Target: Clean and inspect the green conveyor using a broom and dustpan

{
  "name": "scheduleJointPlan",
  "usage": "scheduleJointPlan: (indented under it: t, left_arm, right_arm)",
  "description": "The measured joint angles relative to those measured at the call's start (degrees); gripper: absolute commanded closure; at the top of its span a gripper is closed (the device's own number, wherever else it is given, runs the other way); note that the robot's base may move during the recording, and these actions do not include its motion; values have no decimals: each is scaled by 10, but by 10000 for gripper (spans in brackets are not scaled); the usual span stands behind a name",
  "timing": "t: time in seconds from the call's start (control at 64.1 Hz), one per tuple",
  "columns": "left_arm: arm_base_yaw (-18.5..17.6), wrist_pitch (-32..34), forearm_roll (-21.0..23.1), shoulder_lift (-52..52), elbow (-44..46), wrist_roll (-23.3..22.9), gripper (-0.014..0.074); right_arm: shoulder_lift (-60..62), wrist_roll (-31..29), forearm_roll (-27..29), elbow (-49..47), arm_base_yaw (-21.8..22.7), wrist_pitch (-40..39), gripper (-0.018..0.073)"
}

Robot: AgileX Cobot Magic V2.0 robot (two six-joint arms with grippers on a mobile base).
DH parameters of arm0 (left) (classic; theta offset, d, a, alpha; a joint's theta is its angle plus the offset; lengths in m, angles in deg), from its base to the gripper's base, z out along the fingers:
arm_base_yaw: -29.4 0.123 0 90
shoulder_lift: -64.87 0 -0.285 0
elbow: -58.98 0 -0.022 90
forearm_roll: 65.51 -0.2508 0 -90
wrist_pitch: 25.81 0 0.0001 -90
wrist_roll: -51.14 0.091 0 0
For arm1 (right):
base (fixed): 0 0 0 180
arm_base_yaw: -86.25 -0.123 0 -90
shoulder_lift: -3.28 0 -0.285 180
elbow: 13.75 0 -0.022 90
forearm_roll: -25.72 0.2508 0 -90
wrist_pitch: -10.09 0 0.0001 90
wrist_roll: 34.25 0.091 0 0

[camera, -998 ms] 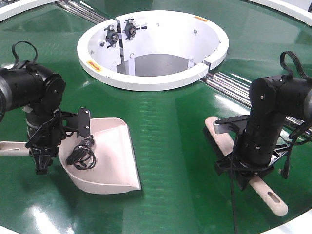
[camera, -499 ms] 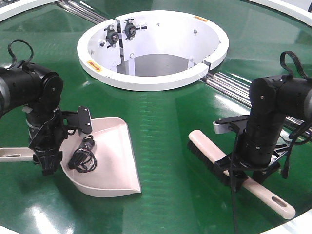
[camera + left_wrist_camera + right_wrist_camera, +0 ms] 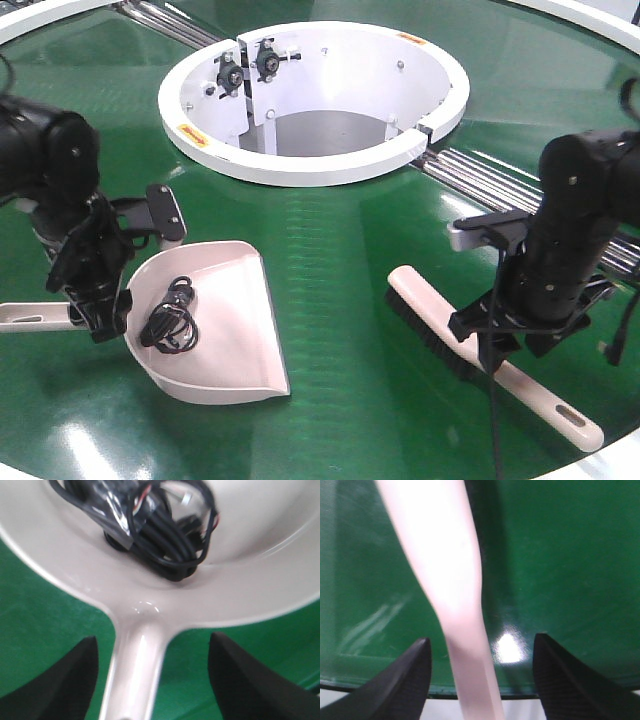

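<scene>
The green conveyor (image 3: 340, 250) fills the front view. On its left lies the pale dustpan (image 3: 225, 330), handle pointing left, with a bundle of black cable (image 3: 168, 325) in its scoop. My left gripper (image 3: 97, 318) hangs over the handle; in the wrist view the left gripper (image 3: 152, 645) is open, its jaws wide on either side of the dustpan handle (image 3: 135, 670) and clear of it. The broom (image 3: 440, 335) lies flat on the right, bristles toward the dustpan. My right gripper (image 3: 505, 350) is open above it, and the broom handle (image 3: 445, 570) passes between the right gripper (image 3: 481, 642) jaws untouched.
A white ring wall (image 3: 310, 160) surrounds the round opening at the back centre. Metal roller seams (image 3: 490, 175) run toward the right behind the right arm. The belt's front edge and a white rim (image 3: 395, 707) lie just past the broom's handle end (image 3: 578, 425).
The broom slid left and flat onto the belt, then stayed put. Both arms have lifted upward, with jaws apart over the handles.
</scene>
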Motion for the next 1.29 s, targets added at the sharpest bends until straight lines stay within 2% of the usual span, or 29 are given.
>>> scheduleJointPlan:
  t: [0.14,0.343,0.484,0.608,0.764,0.936,1.076,1.185,1.295]
  left_arm:
    - [0,-5,18,50,0,0,142]
    - [0,-9,22,140,0,0,148]
    - [0,-2,55,210,0,-4,153]
    - [0,-2,89,266,0,-28,153]
    - [0,16,94,346,0,-73,153]
    - [0,59,109,451,0,-127,153]
    - [0,94,125,545,-23,-138,153]
    - [0,167,151,632,-108,-139,153]
    - [0,259,151,713,-223,-139,153]
  right_arm:
    - [47,-3,-2,0,0,-22,124]
    - [138,-4,-2,0,0,-95,124]
    - [205,-4,-3,0,0,-144,124]
    - [267,-4,-3,2,0,-177,124]
    - [346,-14,-3,4,0,-194,124]
    - [418,-28,-3,4,0,-199,124]
    - [474,-35,-2,16,0,-215,124]
    - [536,-35,-2,87,0,-277,124]
    - [614,-44,-3,198,0,-362,124]
